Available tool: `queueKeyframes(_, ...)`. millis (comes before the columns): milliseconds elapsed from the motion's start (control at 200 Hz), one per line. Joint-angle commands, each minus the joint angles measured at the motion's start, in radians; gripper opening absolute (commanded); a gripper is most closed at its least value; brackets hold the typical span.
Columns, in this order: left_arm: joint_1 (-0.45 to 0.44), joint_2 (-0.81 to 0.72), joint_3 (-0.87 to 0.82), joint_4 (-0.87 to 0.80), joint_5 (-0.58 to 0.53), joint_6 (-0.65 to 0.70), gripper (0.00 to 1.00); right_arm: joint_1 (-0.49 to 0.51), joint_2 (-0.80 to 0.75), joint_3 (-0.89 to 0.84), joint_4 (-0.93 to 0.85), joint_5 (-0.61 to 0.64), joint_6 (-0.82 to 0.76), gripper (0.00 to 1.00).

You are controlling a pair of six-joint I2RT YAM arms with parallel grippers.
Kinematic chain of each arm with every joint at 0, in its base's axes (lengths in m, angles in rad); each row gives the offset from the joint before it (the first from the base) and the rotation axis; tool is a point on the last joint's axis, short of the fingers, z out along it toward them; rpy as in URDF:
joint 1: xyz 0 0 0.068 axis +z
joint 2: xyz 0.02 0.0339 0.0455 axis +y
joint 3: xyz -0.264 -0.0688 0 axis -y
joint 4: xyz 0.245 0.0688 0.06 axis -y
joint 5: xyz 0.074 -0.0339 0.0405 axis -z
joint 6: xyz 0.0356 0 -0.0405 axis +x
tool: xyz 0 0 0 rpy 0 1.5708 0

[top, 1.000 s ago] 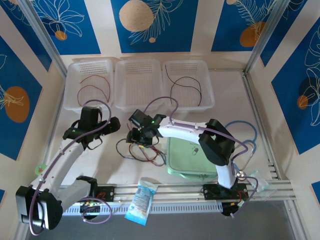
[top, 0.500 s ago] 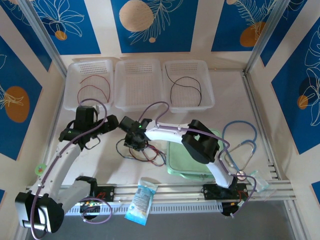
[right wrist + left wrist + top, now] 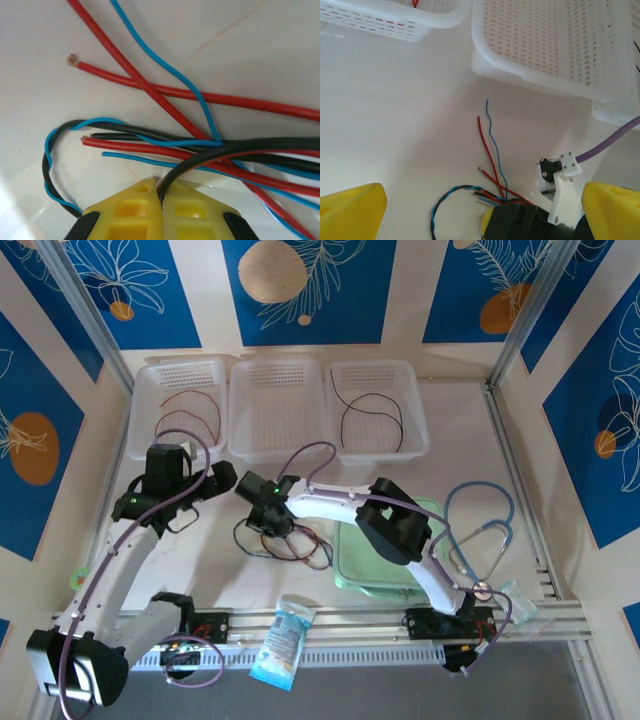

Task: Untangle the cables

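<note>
**Right fingers pinch a black cable, short of the middle basket**

Nearest the arm bases, a blue-and-white packet (image 3: 283, 640) lies at the near edge of the table (image 3: 460, 440), straight out from the middle basket (image 3: 278, 455). A pale green tray (image 3: 365, 565) sits nearer than that basket and to its right. Just left of the tray, between it and the middle basket's near rim, the loose cables (image 3: 290, 543) lie on the table in a red, black and blue knot.

The right gripper (image 3: 161, 197) is down in that knot. Its yellow fingers are pressed together, with a black cable (image 3: 240, 146) caught in the seam between them. Red and blue strands cross just beyond the tips.

The left gripper (image 3: 482, 200) hovers beside the knot, nearer than the middle basket's left corner — fingers spread wide, gripping nothing. Seen from its wrist, a red end (image 3: 487, 155) and a blue end (image 3: 490, 127) reach from the knot toward the middle basket and stop short of its wall.

Farther back, level with the middle basket, a left basket (image 3: 140, 440) holds a red cable (image 3: 187, 412). A right basket (image 3: 378, 366) holds a second black cable (image 3: 372, 396).
</note>
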Motion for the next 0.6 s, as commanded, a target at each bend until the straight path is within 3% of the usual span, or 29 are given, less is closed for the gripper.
queueKeyframes(0, 0.009, -0.018, 0.035, -0.039, 0.017, 0.015, 0.99, -0.006, -0.046, -0.019, 0.012, 0.018, 0.003, 0.0)
queueKeyframes(260, 0.009, -0.015, 0.05, -0.039, 0.033, 0.011, 0.99, -0.025, -0.339, -0.188, 0.089, 0.127, -0.049, 0.0)
queueKeyframes(390, 0.008, 0.001, 0.068, -0.027, 0.068, -0.008, 1.0, -0.059, -0.498, -0.315, 0.293, 0.073, -0.145, 0.0)
queueKeyframes(595, 0.007, 0.019, 0.093, -0.024, 0.086, -0.006, 0.99, -0.111, -0.674, -0.373, 0.419, 0.014, -0.308, 0.0)
